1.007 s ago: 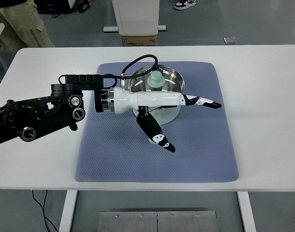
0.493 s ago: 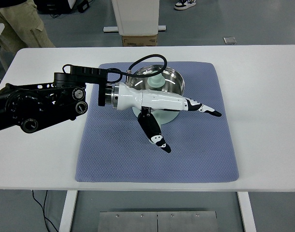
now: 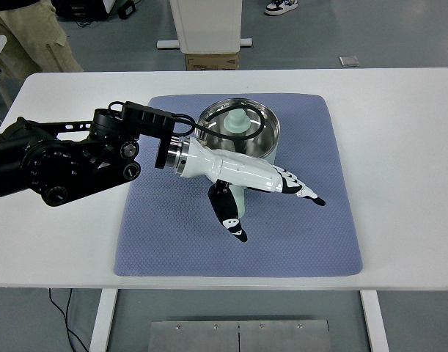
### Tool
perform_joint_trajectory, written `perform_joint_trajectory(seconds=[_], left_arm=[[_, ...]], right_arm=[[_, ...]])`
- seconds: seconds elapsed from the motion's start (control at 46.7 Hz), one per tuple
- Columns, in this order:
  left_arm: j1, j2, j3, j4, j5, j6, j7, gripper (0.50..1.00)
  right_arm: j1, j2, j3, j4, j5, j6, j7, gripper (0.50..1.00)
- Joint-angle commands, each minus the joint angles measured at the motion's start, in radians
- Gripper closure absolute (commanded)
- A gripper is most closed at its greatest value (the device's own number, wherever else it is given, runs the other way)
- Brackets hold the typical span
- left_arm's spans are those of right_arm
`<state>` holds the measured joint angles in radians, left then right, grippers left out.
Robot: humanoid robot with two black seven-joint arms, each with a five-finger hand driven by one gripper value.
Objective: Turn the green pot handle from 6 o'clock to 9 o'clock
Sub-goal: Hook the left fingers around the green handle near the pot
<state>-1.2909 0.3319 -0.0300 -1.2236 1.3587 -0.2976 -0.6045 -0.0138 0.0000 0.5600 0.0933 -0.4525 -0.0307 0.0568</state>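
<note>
A pale green pot [image 3: 259, 149] with a steel lid and a green knob [image 3: 237, 122] stands at the back of the blue-grey mat [image 3: 304, 242]. My left hand [image 3: 273, 211] reaches in from the left and lies over the pot's near side. Its fingers [image 3: 300, 191] point right and toward me, and the thumb [image 3: 229, 214] points toward the front edge. A pale green piece, seemingly the handle [image 3: 238, 195], shows between thumb and fingers at the pot's near side, mostly hidden by the palm. The fingers are spread, and I see no closed grasp.
The mat lies in the middle of a white table [image 3: 399, 147]. A black cable [image 3: 231, 139] from the wrist loops over the lid. Beyond the table's far edge are a cardboard box [image 3: 212, 61] and a person's legs [image 3: 33, 37] at the top left.
My left hand has swung clockwise: the fingertips dropped toward the front edge and the thumb drew in to the left. The forearm shifted toward the back. The pot stays in place.
</note>
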Motion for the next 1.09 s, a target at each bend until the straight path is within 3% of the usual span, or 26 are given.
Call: perform_joint_trajectory(seconds=[0.0, 0.45, 0.664, 1.071], left_arm=[[-0.007, -0.007, 0.01, 0.01, 0.023, 0.0, 0.0, 0.5], [-0.057, -0.017, 0.075, 0.021, 0.063, -0.003, 0.0, 0.5], [-0.059, -0.022, 0.082, 0.027, 0.062, -0.06, 0.0, 0.5], [-0.093, -0.025, 0.116, 0.064, 0.063, -0.092, 0.002, 0.5]], right_arm=[[0.0, 0.0, 0.0, 0.0, 0.0, 0.0, 0.0, 0.5], [0.0, 0.0, 0.0, 0.0, 0.0, 0.0, 0.0, 0.5], [0.0, 0.0, 0.0, 0.0, 0.0, 0.0, 0.0, 0.5], [0.0, 0.0, 0.0, 0.0, 0.0, 0.0, 0.0, 0.5]])
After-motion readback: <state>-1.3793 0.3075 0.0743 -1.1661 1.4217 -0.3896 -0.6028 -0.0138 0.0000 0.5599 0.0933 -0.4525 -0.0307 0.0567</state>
